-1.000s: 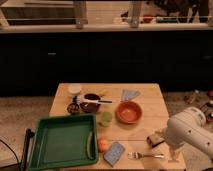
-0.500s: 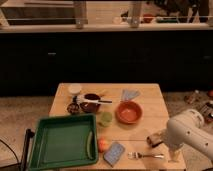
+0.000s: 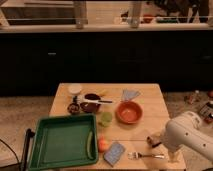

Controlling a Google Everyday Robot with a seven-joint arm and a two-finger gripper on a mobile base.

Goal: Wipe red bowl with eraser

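**At lower right, closing badly on the eraser was your biggest risk**

At the lower right of the table (image 3: pixel 152 102), the gripper (image 3: pixel 158 139) sat at the end of the white arm (image 3: pixel 187 137), with the eraser (image 3: pixel 151 141) right at its tip. The claw was wide open, not yet holding the block. Had you lifted on a poor hold, I judge the eraser would have slipped out on the way.

The red bowl (image 3: pixel 129 112) stood at mid-frame, well apart, up and left of the gripper. It looked glossy and free to slide, so a hard wipe could have pushed it into the green cup (image 3: pixel 105 118) just beside it. A low sweep could also have caught the fork (image 3: pixel 145 155) near the arm.

Your count, biggest first:
- one table
- one green tray (image 3: pixel 62 140) at lower left
- one red bowl
- one maroon bowl (image 3: pixel 91 106)
- two blue-grey pads, one (image 3: pixel 130 94) above the red bowl and one (image 3: pixel 114 153) at the bottom edge
- one green cup
- one fork
- one eraser
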